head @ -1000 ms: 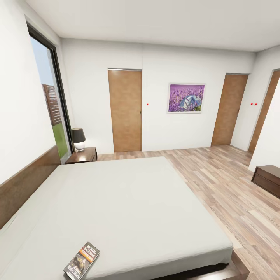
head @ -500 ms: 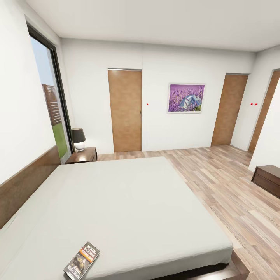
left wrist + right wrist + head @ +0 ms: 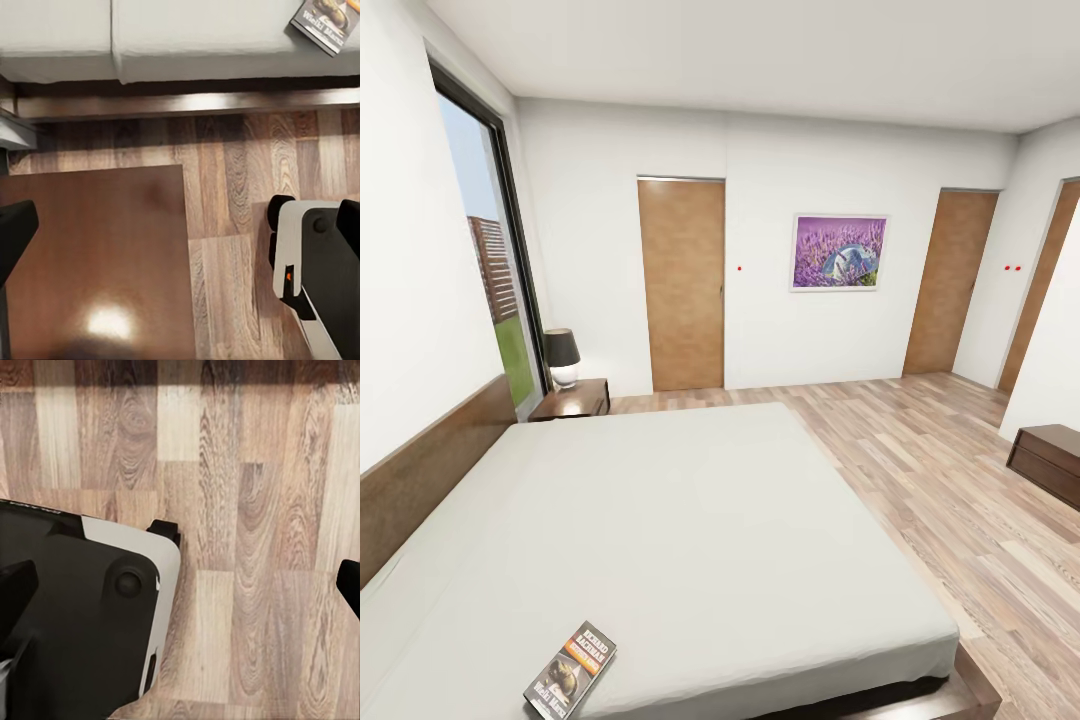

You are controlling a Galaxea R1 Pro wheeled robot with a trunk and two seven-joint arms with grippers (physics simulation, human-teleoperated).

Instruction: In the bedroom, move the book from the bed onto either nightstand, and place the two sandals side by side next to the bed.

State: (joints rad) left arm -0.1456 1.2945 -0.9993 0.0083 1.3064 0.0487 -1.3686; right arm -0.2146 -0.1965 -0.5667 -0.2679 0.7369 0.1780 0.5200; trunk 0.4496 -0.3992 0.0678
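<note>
The book [image 3: 570, 670], dark with an orange band, lies flat on the bed [image 3: 680, 520] near its front left corner. Its corner also appears on the mattress in the left wrist view, book [image 3: 327, 22]. One nightstand [image 3: 573, 400] stands at the bed's far side by the headboard. Another glossy reddish-brown nightstand top [image 3: 97, 255] lies under my left gripper [image 3: 180, 229], which is open and holds nothing, beside the bed frame [image 3: 187, 101]. My right gripper [image 3: 180, 585] hangs open over bare wooden floor [image 3: 255, 510].
A black-shaded lamp [image 3: 562, 355] stands on the far nightstand. A low dark cabinet [image 3: 1050, 460] sits at the right wall. Several brown doors [image 3: 682, 285] and a purple picture [image 3: 839, 252] line the far walls. My white and black base [image 3: 315, 262] stands on the floor by the bed.
</note>
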